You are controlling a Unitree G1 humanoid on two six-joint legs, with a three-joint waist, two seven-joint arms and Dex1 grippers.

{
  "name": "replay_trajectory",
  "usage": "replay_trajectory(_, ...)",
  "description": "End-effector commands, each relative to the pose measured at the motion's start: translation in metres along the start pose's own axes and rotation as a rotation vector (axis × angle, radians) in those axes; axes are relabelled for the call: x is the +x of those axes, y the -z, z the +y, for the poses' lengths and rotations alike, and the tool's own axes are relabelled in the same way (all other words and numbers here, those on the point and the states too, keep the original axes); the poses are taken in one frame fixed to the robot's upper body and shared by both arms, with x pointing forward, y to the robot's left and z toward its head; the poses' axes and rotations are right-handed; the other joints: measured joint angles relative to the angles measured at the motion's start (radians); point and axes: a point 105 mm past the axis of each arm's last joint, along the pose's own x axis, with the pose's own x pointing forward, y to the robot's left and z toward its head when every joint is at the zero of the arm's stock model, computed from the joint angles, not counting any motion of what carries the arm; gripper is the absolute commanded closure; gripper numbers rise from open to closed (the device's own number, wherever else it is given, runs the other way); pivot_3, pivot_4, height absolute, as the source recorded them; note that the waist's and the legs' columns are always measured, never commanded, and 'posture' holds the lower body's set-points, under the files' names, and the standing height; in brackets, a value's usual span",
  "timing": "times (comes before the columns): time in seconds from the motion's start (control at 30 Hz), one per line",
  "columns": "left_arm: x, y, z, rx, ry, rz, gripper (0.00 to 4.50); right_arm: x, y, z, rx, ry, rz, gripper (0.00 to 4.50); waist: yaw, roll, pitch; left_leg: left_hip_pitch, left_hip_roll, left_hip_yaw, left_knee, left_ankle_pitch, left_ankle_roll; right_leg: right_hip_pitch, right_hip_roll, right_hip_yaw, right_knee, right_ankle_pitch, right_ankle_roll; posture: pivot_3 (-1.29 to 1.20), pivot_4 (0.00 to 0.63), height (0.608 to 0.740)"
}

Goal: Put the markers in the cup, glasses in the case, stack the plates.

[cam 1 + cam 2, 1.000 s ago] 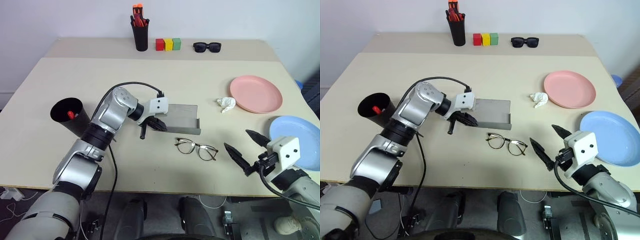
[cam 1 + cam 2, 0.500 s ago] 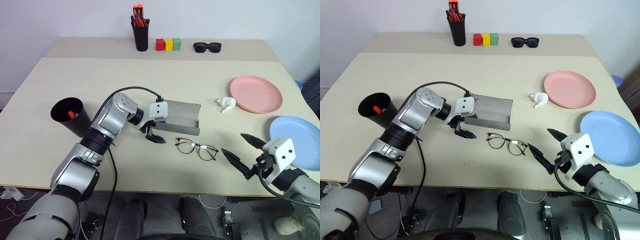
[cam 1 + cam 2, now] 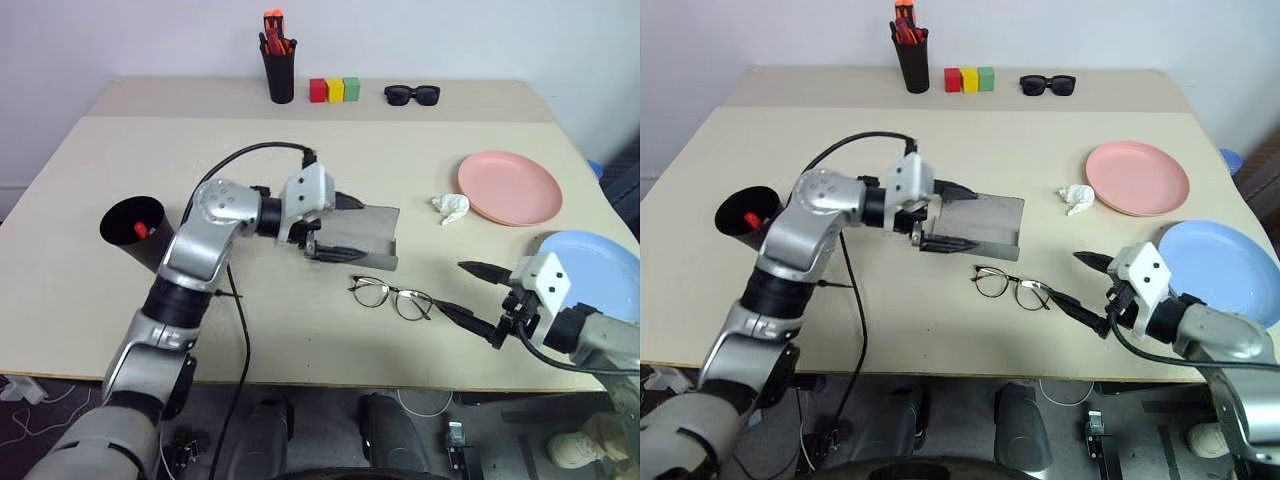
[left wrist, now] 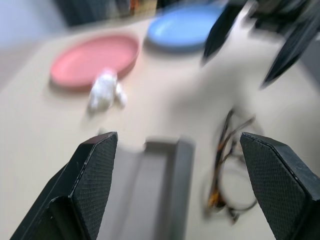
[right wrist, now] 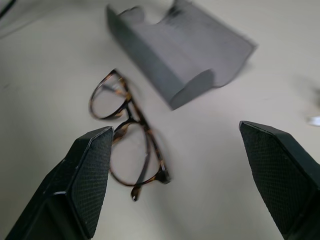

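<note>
Left arm reaches in from the left with the elbow bent, wrist turned so the left gripper [image 3: 335,226] points right, roughly level and slightly down, fingers spread wide with nothing between them. Right arm comes in low from the right edge, forearm angled inward; right gripper [image 3: 470,293] points left, also slightly down. Its two fingers are splayed wide apart and empty.

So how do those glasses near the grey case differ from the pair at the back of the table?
The glasses by the case have thin tortoiseshell frames and clear lenses; the sunglasses are chunky, black and dark-lensed. The glasses lie near the front edge, between the two grippers; the sunglasses sit at the far edge beside the coloured blocks. Both rest on the table untouched.
</note>
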Motion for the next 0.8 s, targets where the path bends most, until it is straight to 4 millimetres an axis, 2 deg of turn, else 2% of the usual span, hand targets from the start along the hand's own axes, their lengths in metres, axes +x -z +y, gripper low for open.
replay_trajectory(0.03,-0.023,-0.013,-0.023,-0.053,0.104,-0.078,0.50,0.004,0.000,0.000,-0.009,-0.099,0.014,0.37,-0.002,0.000,0.000,0.000,0.000,0.000,0.000,0.000,0.000,0.000,0.000,0.000,0.000,0.000,0.000,0.00,0.150,0.740)
replay_trajectory(0.13,-0.041,-0.005,-0.041,-0.161,0.145,-0.072,0.50,0.012,0.003,-0.003,-0.007,-0.171,0.038,0.37,-0.005,0.000,0.000,0.000,0.000,0.000,0.001,0.000,0.000,0.001,0.000,0.000,0.000,0.000,0.000,0.00,0.150,0.740)
replay_trajectory(0.23,-0.052,0.002,-0.061,-0.195,0.178,-0.039,0.50,0.020,0.005,-0.007,-0.007,-0.224,0.053,0.37,-0.003,0.000,0.000,0.002,0.000,0.000,0.001,0.000,0.000,0.003,0.000,0.000,0.000,0.000,0.000,0.00,0.150,0.740)
replay_trajectory(0.37,-0.067,0.001,-0.085,-0.252,0.196,-0.033,0.50,0.036,0.004,-0.011,-0.010,-0.284,0.051,0.37,-0.001,0.000,0.000,0.003,0.000,0.000,0.000,0.000,0.000,0.004,0.000,0.000,-0.001,0.000,0.000,0.00,0.150,0.740)
replay_trajectory(0.6,-0.087,0.007,-0.104,-0.283,0.122,0.040,0.50,0.051,0.004,-0.014,-0.010,-0.389,0.067,0.37,-0.002,0.000,0.000,0.004,0.001,0.001,-0.001,0.000,0.000,0.005,0.000,0.001,-0.002,0.000,-0.001,0.00,0.150,0.740)
replay_trajectory(0.8,-0.090,0.012,-0.109,-0.292,0.067,0.061,0.50,0.057,0.003,-0.008,-0.006,-0.480,0.089,0.37,0.001,0.000,0.000,0.007,0.001,0.001,-0.003,0.000,0.000,0.006,0.000,0.000,-0.003,-0.001,-0.002,0.00,0.150,0.740)
